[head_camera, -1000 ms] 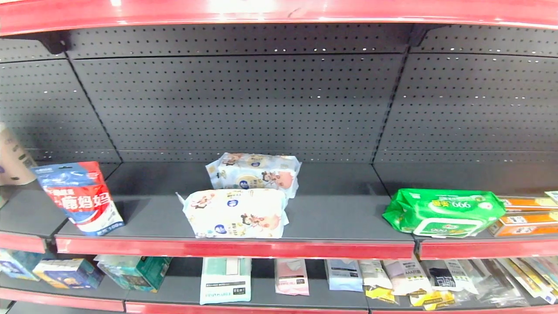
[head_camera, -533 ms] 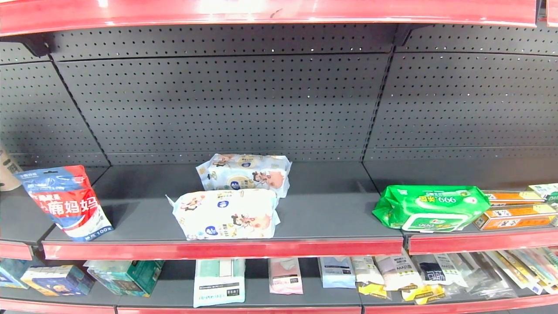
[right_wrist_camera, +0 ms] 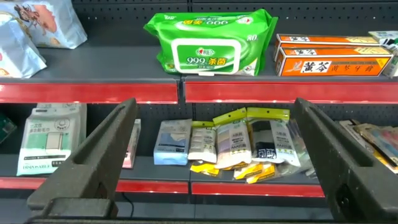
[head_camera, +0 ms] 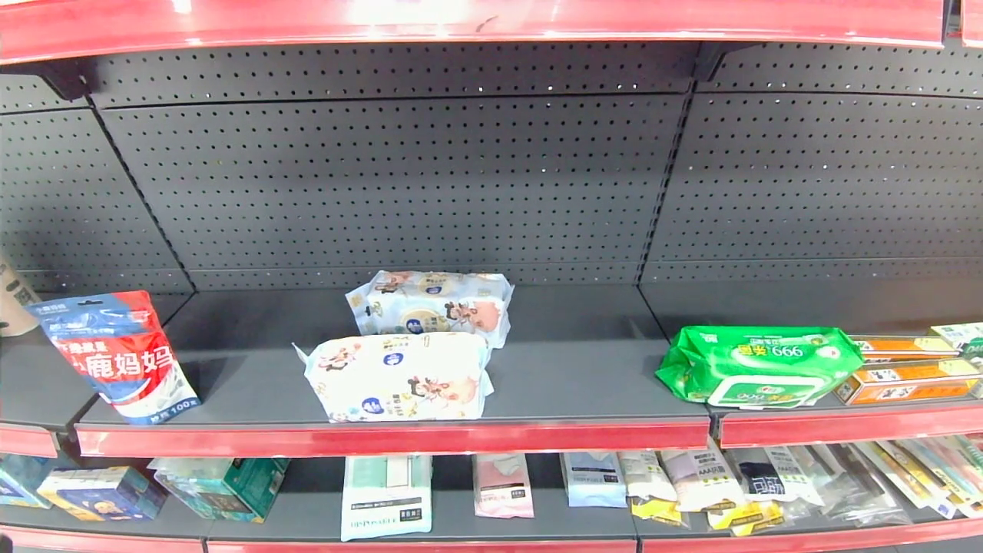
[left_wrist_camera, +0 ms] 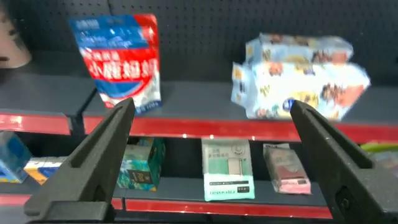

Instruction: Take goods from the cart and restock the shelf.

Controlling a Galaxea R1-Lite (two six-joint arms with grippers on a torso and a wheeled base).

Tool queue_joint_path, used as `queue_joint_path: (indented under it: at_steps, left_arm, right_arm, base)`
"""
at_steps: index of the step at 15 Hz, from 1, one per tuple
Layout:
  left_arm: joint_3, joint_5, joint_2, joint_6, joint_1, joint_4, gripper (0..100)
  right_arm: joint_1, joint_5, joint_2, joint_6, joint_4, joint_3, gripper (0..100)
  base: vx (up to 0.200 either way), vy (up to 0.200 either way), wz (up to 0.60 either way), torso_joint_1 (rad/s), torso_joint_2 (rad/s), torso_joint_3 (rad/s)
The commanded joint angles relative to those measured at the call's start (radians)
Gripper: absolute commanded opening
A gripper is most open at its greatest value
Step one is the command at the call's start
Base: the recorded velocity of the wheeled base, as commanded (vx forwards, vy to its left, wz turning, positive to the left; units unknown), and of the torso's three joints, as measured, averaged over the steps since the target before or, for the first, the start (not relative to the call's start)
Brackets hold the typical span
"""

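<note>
The grey shelf with its red front edge [head_camera: 399,438] carries two white printed soft packs, one at the front [head_camera: 395,376] and one behind it [head_camera: 430,303]. A blue and red pouch [head_camera: 115,353] stands at the left, and a green wipes pack [head_camera: 756,365] lies at the right. My left gripper [left_wrist_camera: 211,106] is open and holds nothing, out in front of the shelf, facing the pouch [left_wrist_camera: 118,59] and the white packs [left_wrist_camera: 298,81]. My right gripper [right_wrist_camera: 214,102] is also open with nothing in it, facing the green wipes pack [right_wrist_camera: 211,43].
Orange boxes [head_camera: 906,380] lie right of the green pack. The lower shelf holds teal boxes [head_camera: 223,484], a white and green packet [head_camera: 384,495] and several small packets [right_wrist_camera: 239,143]. Free shelf space lies between the white packs and the green pack.
The head camera has turned slightly right, so the whole picture has shifted left. The goods on the shelf have not moved.
</note>
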Motion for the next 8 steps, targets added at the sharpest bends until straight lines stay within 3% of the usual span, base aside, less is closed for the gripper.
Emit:
queue_joint_path:
  at_steps: [1, 8]
  left_arm:
    - [-0.232, 0.189, 0.622, 0.017, 0.033, 0.008, 100]
    - [-0.195, 0.183, 0.946, 0.011, 0.049, -0.210, 100]
  right_arm:
    - [0.000, 0.000, 0.001, 0.000, 0.001, 0.000, 100]
    - [0.000, 0.000, 0.001, 0.000, -0.001, 0.000, 100]
  base:
    - [0.000, 0.000, 0.00, 0.000, 0.00, 0.000]
    - [0.000, 0.000, 0.00, 0.000, 0.00, 0.000]
